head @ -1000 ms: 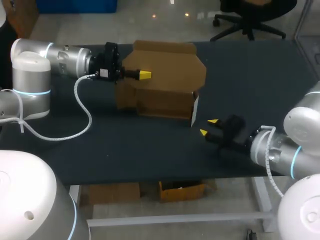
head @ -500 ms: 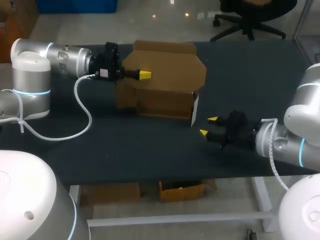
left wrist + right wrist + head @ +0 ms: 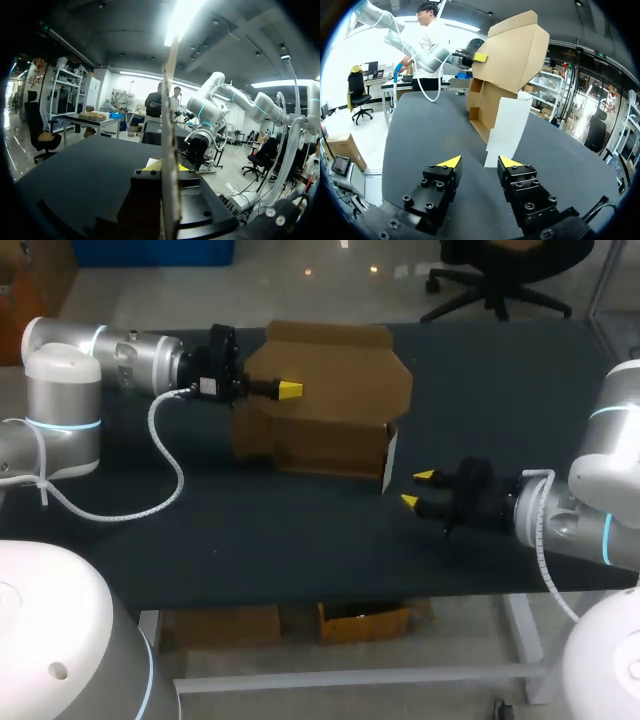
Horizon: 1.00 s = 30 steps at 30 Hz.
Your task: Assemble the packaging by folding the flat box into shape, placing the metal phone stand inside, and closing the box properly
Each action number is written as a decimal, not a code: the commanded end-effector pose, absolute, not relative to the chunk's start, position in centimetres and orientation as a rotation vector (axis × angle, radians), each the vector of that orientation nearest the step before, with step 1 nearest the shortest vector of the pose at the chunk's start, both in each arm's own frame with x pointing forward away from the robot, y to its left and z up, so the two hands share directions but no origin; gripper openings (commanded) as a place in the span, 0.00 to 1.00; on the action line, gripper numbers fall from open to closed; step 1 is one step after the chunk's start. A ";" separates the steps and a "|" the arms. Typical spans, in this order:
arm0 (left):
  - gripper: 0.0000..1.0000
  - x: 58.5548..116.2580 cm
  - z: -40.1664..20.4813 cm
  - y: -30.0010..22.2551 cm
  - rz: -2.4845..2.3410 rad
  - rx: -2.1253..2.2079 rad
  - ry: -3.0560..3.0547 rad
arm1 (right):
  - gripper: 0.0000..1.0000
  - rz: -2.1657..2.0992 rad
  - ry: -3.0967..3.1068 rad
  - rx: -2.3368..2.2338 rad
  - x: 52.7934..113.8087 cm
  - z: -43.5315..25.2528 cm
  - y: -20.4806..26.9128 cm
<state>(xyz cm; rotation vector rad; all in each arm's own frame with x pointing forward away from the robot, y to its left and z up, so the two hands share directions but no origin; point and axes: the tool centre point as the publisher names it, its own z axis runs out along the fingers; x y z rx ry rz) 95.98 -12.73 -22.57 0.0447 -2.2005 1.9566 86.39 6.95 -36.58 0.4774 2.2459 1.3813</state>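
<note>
— Where was the box (image 3: pixel 330 405)?
— Upper middle of the frame, long side across the table. The left gripper (image 3: pixel 288 390) was clamped on its raised lid.
— And the right gripper (image 3: pixel 416 490)?
— Lower right, fingers apart and empty, pointing at the box's right end, near its white flap (image 3: pixel 389 462). That looked like the free arm.
</note>
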 end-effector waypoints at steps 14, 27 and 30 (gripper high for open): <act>0.00 96.0 -22.9 -12.6 1.954 0.043 -2.201 | 0.46 1.409 2.409 0.258 89.4 -35.7 6.2; 0.00 96.0 -22.9 -12.6 1.954 0.043 -2.201 | 0.41 1.399 2.439 0.224 89.9 -36.1 6.3; 0.00 96.0 -22.9 -12.6 1.954 0.043 -2.201 | 0.42 1.399 2.439 0.224 89.9 -36.1 6.3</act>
